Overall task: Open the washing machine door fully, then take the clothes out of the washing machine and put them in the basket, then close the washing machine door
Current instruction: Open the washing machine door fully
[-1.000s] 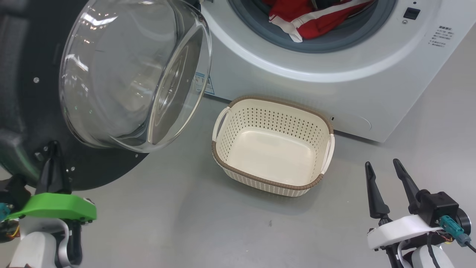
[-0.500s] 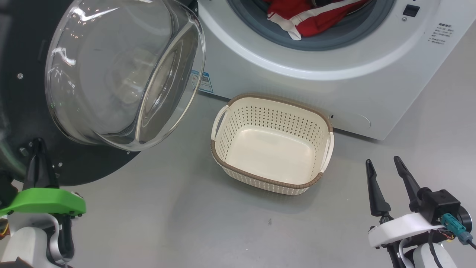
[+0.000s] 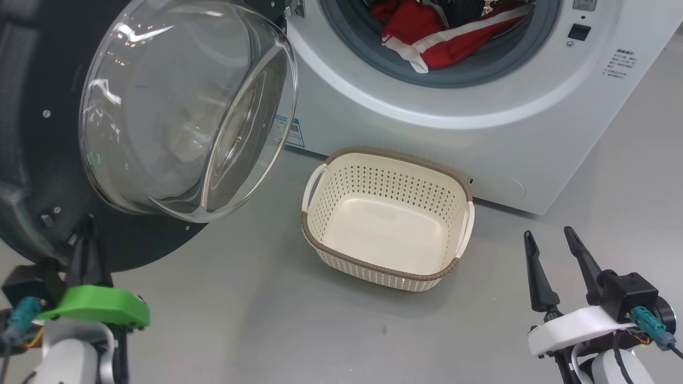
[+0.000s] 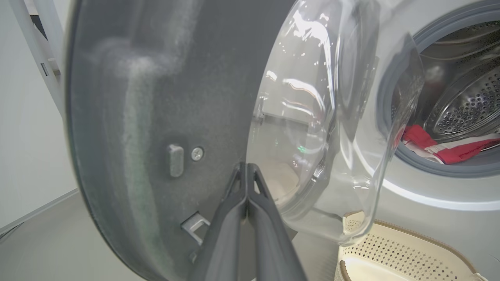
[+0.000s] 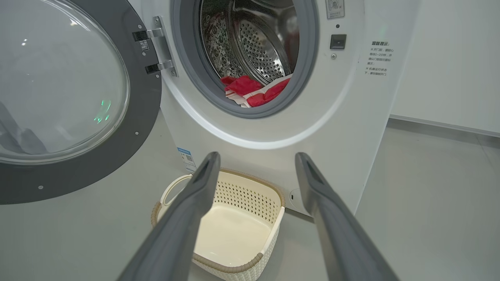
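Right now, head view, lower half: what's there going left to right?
left gripper, fingers shut, in front of the washing machine door → basket on the floor → right gripper, fingers open

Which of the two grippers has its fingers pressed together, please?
The left gripper, close to the door's dark rim; the right gripper's fingers stand apart.

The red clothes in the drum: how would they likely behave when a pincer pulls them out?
Probably floppy: the red clothes lie crumpled, one end draping over the grey seal. Likely light, since they look like thin fabric. They may drag out tangled together, because the folds overlap in one heap.
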Motion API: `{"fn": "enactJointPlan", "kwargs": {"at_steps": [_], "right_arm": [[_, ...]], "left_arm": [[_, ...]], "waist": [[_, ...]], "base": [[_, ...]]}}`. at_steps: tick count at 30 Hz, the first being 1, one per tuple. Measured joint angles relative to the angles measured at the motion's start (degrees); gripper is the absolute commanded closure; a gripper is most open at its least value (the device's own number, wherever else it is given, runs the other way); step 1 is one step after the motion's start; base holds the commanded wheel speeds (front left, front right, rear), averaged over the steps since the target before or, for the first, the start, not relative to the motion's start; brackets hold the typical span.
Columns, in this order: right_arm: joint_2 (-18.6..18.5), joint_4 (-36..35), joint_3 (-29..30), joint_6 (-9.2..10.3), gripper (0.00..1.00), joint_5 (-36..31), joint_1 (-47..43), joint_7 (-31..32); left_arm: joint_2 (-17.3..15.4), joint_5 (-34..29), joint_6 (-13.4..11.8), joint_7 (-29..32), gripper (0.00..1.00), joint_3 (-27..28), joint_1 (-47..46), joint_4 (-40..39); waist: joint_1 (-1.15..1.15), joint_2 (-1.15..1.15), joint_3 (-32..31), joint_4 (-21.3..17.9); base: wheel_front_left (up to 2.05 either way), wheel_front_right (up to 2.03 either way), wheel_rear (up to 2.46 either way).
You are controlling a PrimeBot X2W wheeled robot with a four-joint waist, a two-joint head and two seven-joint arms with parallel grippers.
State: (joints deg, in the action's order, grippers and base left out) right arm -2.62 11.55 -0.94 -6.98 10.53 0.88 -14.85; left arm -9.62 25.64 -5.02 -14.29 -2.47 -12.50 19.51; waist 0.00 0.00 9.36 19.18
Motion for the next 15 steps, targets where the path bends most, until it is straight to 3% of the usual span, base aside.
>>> {"fn": "enactJointPlan", "kwargs": {"at_steps": [13, 15], "right_arm": [[0.09, 0.97, -0.87, 0.00, 0.00, 0.52, -1.63, 0.00], [0.10, 1.24, -1.02, 0.00, 0.00, 0.53, -2.04, 0.00]], "left_arm": [[2.59, -3.19, -0.02, -0.10, 1.00, -3.59, 7.67, -5.60], [2.94, -3.87, 0.01, -0.10, 0.52, -4.64, 8.73, -6.50]], "waist": [[0.00, 0.00, -3.46, -0.88], [0.00, 0.00, -3.97, -1.13]], "base": [[0.00, 0.00, 0.00], [0.00, 0.00, 0.00]]}}
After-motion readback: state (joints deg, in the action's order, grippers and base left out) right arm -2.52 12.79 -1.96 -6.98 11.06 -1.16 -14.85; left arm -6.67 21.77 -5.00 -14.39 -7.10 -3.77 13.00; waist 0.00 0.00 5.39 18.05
